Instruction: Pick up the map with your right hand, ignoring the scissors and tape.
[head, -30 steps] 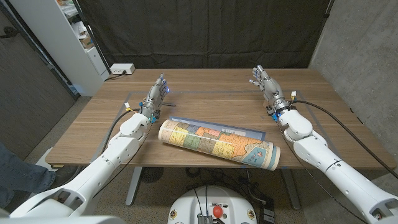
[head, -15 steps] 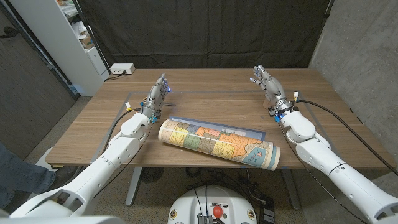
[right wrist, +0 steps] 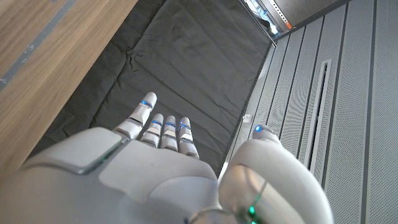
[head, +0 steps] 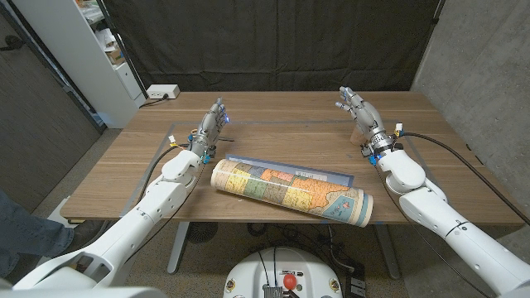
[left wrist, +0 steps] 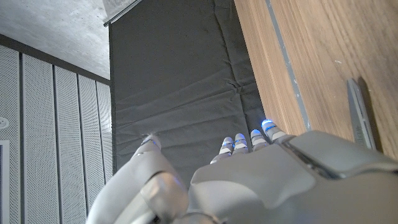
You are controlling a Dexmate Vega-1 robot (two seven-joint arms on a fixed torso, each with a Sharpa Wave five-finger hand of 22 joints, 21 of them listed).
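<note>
Both hands empty, fingers apart; right hand (head: pixel 358 112) waits at far right of surface (head: pixel 124 170), well apart from rolled map (head: pixel 290 190) lying near front edge. Pre-reach step; next, swing over map, grasp.

The table (head: pixel 124 170) is wooden with a brown grain top, and faint grey tape lines mark a rectangle on its surface. A map (head: pixel 290 191) lies on it near the front edge, between the two arms: it is rolled into a tube with a printed, many-coloured face, lying at a slant, its left end further from the front edge than its right end. A loose flap of the sheet spreads flat on the wood behind the roll. At the back left corner sits a white power strip (head: pixel 162 91), well apart from the map.
</note>
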